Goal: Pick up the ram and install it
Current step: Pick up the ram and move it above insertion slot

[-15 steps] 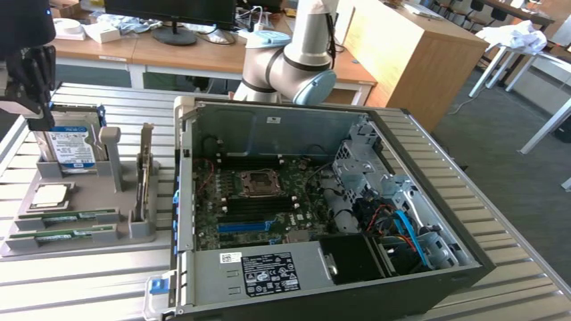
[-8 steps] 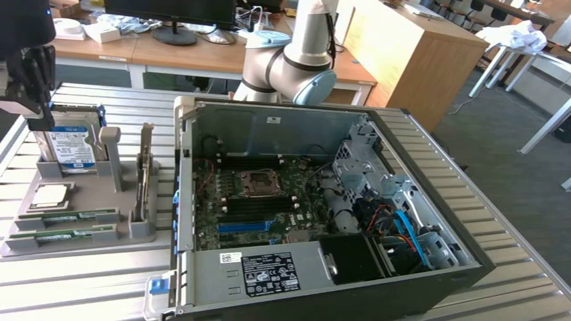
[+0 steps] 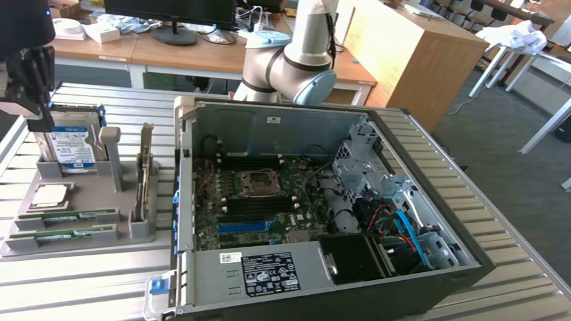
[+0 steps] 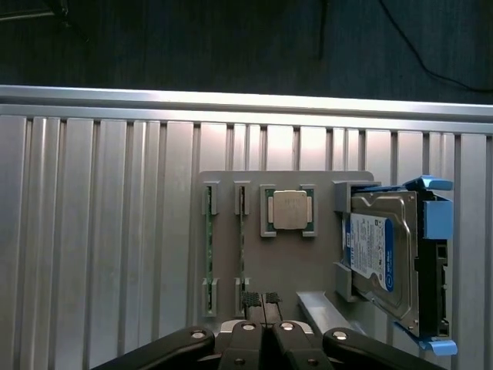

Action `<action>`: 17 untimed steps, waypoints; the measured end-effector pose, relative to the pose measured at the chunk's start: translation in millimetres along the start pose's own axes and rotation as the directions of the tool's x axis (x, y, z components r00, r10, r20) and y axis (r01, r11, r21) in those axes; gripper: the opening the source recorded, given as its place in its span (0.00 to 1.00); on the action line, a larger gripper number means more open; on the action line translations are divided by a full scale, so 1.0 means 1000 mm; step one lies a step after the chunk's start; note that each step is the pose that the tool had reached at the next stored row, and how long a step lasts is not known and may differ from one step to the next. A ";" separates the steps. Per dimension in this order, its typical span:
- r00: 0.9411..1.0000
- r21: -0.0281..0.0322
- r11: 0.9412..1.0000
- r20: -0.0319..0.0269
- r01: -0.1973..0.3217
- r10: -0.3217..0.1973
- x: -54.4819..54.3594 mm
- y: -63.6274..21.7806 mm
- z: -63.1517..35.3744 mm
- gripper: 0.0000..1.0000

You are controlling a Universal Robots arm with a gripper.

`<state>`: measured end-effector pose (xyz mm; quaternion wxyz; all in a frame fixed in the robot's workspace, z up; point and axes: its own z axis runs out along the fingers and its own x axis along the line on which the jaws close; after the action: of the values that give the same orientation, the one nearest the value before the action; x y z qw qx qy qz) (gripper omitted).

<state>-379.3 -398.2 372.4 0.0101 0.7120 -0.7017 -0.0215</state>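
Note:
Two ram sticks stand on edge in slots of the grey parts tray (image 3: 89,246), one (image 3: 69,217) behind the other (image 3: 63,235). In the wrist view the same two sticks (image 4: 208,250) (image 4: 242,245) appear as thin green lines on the tray (image 4: 308,266). My gripper (image 3: 37,120) hangs above the tray's far end at the exterior view's left, well above the sticks. In the wrist view my gripper (image 4: 260,301) is shut with nothing between its fingertips, which sit over the tray close to one end of the second stick.
The tray also holds a square silver processor chip (image 4: 286,210), a hard drive (image 4: 381,254) in a blue bracket, and an upright card (image 3: 143,180). The open computer case (image 3: 419,167) lies to the exterior view's right, its motherboard (image 3: 259,200) exposed. Slatted metal tabletop (image 4: 100,231) surrounds them.

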 end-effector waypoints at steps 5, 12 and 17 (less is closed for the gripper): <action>1.000 0.000 1.000 0.000 0.003 -0.003 0.007 0.0005 -0.0001 0.10; 1.000 0.000 1.000 0.000 0.005 -0.005 0.014 0.0016 -0.0002 0.10; 1.000 0.000 1.000 0.000 0.005 -0.005 0.014 0.0016 -0.0002 0.10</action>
<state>-380.7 -411.9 372.4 0.0101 0.7138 -0.6999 -0.0215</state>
